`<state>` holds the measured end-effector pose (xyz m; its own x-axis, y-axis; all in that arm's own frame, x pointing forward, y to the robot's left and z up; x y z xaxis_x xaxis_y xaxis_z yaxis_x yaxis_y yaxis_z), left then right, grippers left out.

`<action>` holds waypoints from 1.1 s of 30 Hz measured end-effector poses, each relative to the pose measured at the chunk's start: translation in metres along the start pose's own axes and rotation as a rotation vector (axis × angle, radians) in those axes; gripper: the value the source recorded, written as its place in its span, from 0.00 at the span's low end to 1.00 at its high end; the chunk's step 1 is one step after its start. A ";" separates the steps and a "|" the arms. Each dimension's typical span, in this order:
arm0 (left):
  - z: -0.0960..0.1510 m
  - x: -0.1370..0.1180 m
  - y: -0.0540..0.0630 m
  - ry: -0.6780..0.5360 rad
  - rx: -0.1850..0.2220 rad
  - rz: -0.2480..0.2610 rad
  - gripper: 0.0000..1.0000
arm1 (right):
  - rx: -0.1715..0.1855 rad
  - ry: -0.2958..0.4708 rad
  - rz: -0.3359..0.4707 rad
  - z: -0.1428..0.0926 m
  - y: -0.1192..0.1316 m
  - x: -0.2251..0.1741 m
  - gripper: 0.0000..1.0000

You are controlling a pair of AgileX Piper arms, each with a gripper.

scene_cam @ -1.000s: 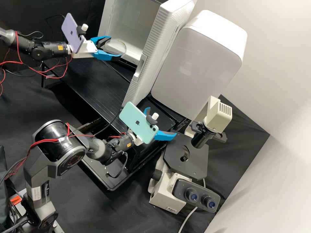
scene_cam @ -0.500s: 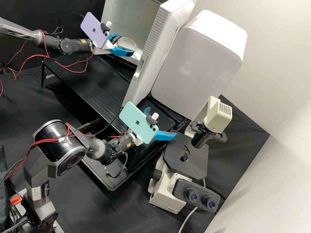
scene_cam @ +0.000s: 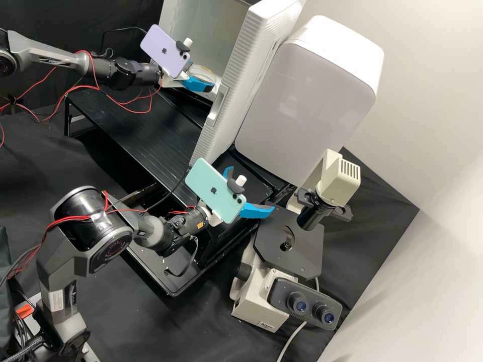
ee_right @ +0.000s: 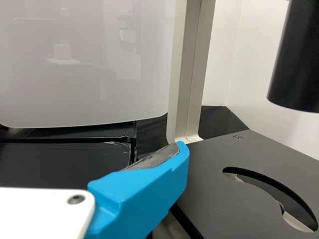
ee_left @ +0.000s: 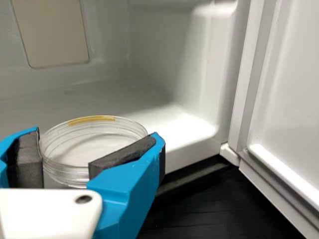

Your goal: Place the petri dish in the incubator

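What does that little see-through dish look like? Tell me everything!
The petri dish is a round, shallow, clear plastic-looking dish with a yellowish strip on its far rim. It looks empty and is level, pinched at its sides by the dark pads of the left gripper, at the white incubator's open front.

Tabletop (scene_cam: 372, 216) is black with black cloth draped over it. A long black ribbed platform (scene_cam: 146, 136) sits on it, running from far left to near middle. The white incubator (scene_cam: 201, 35) stands on the platform's far end with its door (scene_cam: 241, 75) swung open. A second white unit (scene_cam: 307, 100) is just beside the door; its footing is hidden. The microscope (scene_cam: 282, 286) sits on the cloth near right, close to the platform's end. An arm base (scene_cam: 58, 301) stands near left.
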<state>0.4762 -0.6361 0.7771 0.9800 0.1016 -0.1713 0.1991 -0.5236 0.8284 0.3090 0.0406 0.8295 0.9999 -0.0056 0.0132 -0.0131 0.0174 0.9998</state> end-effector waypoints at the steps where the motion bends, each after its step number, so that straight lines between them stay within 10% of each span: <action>1: 0.001 0.003 -0.001 0.000 -0.017 -0.006 0.00 | 0.000 0.000 0.000 0.000 0.000 0.000 1.00; 19: 0.019 0.038 -0.006 0.012 -0.102 0.038 0.00 | 0.000 0.000 0.000 0.000 0.000 0.000 1.00; 33: -0.015 0.051 0.004 0.174 -0.121 0.095 0.00 | 0.000 0.000 0.000 0.000 0.000 0.000 1.00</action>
<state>0.5274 -0.6201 0.7800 0.9785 0.2062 -0.0038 0.0948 -0.4331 0.8963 0.3090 0.0406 0.8295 0.9999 -0.0056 0.0132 -0.0131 0.0174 0.9998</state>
